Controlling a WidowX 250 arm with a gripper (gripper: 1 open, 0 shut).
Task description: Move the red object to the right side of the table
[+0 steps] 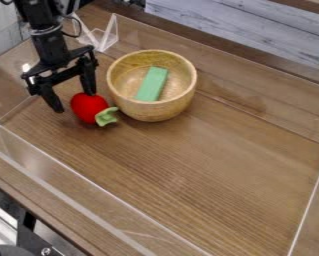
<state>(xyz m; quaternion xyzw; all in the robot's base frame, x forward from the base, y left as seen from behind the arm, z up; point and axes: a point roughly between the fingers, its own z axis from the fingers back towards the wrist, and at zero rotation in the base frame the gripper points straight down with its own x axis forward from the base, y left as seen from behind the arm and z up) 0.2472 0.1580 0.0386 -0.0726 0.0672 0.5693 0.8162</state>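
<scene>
Pincer (71, 92) open, red object (88, 107) between its fingertips

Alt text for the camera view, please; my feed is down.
Open gripper at the red toy on the wooden table; beside the toy, a wooden bowl holds a green block.

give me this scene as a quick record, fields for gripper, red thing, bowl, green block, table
gripper: open, at the left of the view, fingers at the red object; grip not made out
red object: on the tabletop, beside the bowl, light green stem end toward the lower right
bowl: wooden, upright on the table
green block: flat, inside the bowl
table: brown wood grain with darker streaks
task state: red object not yet on the right side
</scene>
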